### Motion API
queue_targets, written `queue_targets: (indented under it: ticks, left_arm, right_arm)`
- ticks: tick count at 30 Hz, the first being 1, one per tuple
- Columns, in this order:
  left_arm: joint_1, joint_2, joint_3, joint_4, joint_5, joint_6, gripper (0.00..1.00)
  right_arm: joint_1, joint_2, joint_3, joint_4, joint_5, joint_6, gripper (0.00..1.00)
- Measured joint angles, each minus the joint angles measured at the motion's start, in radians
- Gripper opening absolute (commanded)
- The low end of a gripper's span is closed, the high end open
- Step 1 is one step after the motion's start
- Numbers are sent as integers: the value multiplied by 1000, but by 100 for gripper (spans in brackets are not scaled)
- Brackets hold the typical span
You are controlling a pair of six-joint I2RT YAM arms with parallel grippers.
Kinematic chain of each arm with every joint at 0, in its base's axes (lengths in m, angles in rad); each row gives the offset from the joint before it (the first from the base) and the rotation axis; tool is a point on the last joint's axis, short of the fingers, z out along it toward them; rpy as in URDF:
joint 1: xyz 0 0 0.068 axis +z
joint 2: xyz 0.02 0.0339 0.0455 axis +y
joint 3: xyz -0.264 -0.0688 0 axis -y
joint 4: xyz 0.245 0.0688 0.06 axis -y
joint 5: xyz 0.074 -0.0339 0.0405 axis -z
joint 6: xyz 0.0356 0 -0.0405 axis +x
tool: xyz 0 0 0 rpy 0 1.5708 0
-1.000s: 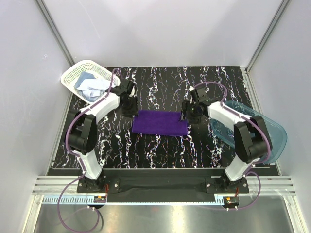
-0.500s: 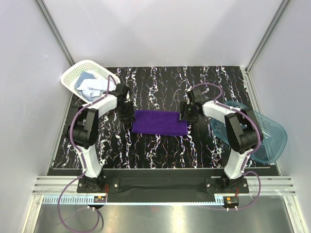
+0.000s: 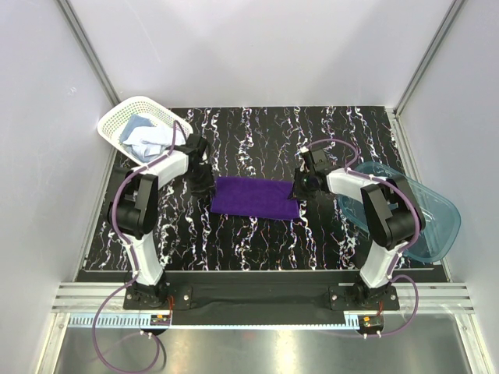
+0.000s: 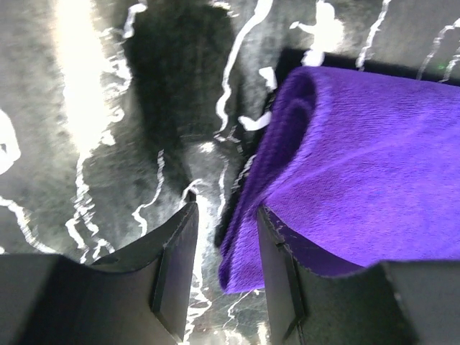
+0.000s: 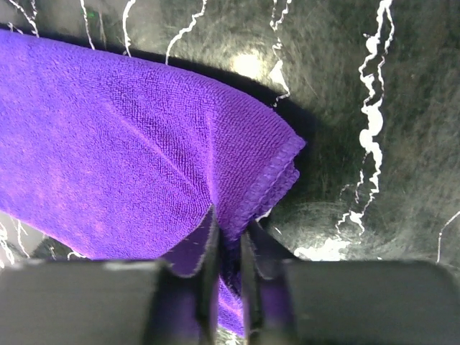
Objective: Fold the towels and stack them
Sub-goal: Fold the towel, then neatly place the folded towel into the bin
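The purple towel (image 3: pixel 256 196) lies folded in a flat strip on the black marbled table (image 3: pixel 257 241). My right gripper (image 3: pixel 299 189) is at its right end. The right wrist view shows that gripper (image 5: pixel 228 253) shut on the towel's (image 5: pixel 129 158) hemmed corner, with cloth pinched between the fingers. My left gripper (image 3: pixel 204 183) is at the towel's left end. In the left wrist view it (image 4: pixel 224 277) stands open, with the towel's (image 4: pixel 359 172) rolled edge lying partly between the fingers, next to the right finger (image 4: pixel 277 277). A light blue towel (image 3: pixel 142 134) and some white cloth lie in the basket.
The white lattice basket (image 3: pixel 117 118) stands at the back left corner, just behind my left arm. A translucent blue tub (image 3: pixel 425 214) sits at the table's right edge, beside my right arm. Grey walls close in the back and sides.
My right gripper has closed on the purple towel's right corner and drawn that end in slightly. The left arm came in to the towel's left edge earlier and is now moving lower.
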Motion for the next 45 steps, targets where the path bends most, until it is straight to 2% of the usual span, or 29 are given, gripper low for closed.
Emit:
queue_targets:
  ticks: [2,6,12,16,21,40,45]
  left_arm:
    - [0,0,20,-34,-27,2,43]
    - [-1,-19,107,-128,-155,30,46]
    - [-3,-224,134,-185,-294,82,49]
    - [-7,-314,113,-187,-306,103,52]
    - [-40,-310,71,-195,-308,129,53]
    - [-61,-312,56,-190,-290,154,54]
    - [-62,-312,47,-190,-290,154,55]
  right_arm:
    - [0,0,0,-7,3,6,0]
    - [0,-9,3,-40,10,19,0]
    - [0,-66,20,-214,68,25,0]
    - [0,-84,105,-344,116,26,0]
    - [-19,-94,225,-457,154,23,0]
    - [-267,-93,498,-753,179,-22,0]
    - [-338,-110,524,-799,185,-24,0]
